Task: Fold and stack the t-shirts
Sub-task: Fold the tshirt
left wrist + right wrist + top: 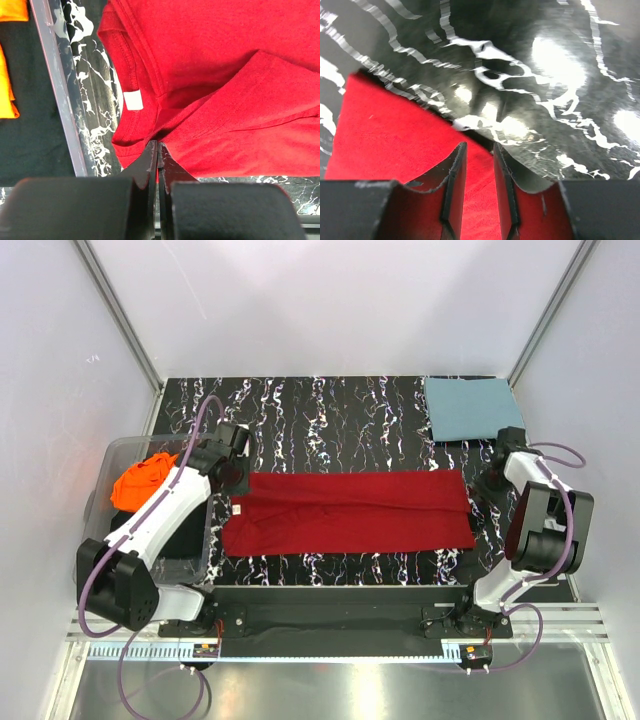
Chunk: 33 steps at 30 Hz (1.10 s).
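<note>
The red t-shirt lies folded into a long band across the middle of the table, collar end to the left. My left gripper sits at that collar end. In the left wrist view its jaws are shut, with nothing pinched between them, over the red cloth just below the collar and its white label. My right gripper is at the shirt's right end. Its fingers stand a little apart over the red cloth, which shows through the gap. The teal t-shirt lies folded at the back right. The orange t-shirt is bunched in a bin.
A clear plastic bin stands at the left edge beside the left arm, and its wall runs close to the red collar. The black marbled tabletop stretches behind the red shirt. White walls enclose the table.
</note>
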Each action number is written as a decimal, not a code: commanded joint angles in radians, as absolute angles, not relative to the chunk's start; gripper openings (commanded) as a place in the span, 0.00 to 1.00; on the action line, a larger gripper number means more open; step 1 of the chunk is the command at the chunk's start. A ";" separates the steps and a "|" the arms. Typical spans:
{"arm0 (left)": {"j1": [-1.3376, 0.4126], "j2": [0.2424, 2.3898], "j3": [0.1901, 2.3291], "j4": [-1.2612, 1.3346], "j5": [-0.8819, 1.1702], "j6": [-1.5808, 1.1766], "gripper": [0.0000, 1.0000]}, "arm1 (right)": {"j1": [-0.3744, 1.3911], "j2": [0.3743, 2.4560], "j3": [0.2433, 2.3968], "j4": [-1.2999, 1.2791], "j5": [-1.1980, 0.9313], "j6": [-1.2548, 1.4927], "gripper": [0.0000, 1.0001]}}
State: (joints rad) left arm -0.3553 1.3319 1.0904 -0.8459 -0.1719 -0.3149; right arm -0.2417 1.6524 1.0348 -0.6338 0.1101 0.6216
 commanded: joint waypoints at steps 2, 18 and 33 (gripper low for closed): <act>-0.354 1.318 1.152 -0.833 -0.170 -0.314 0.00 | -0.279 1.606 1.014 -0.675 0.063 0.713 0.36; -0.354 1.313 1.147 -0.825 -0.163 -0.311 0.00 | -0.281 1.617 0.933 -0.559 0.068 0.827 0.37; -0.359 1.324 1.155 -0.822 -0.155 -0.319 0.00 | -0.282 1.589 0.859 -0.509 0.098 0.859 0.38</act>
